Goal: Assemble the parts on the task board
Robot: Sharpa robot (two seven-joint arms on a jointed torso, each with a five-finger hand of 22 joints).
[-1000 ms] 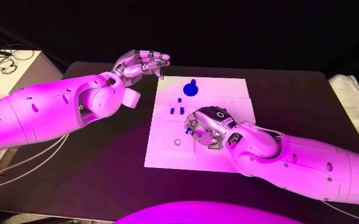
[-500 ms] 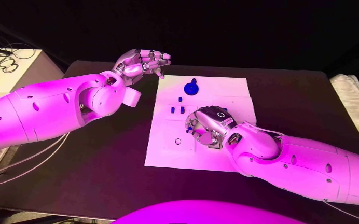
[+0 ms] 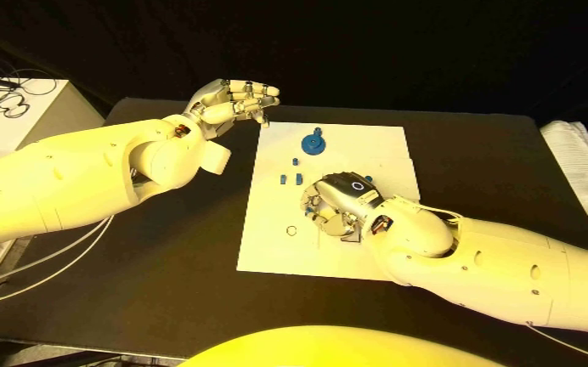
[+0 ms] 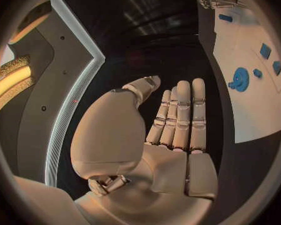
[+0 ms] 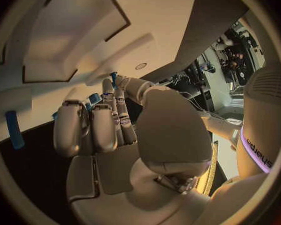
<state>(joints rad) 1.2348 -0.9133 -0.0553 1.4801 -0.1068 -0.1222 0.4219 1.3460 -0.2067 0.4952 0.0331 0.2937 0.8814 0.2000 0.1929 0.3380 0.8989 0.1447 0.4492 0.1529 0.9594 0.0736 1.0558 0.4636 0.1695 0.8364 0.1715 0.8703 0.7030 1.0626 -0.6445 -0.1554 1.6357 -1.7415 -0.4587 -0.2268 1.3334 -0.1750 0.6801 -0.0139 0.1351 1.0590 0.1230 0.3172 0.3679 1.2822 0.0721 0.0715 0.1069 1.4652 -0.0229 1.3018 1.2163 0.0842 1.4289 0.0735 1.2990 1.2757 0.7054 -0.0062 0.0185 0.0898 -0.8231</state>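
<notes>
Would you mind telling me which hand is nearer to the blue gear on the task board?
Left, narrowly. The left hand hovers off the task board, beyond its far-left corner; the blue gear lies just inside. The right hand hovers mid-board, toward the robot.

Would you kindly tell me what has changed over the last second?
The right hand has barely moved, staying low over the task board. The left hand stays raised off the board, holding nothing; the blue gear has not moved.
</notes>
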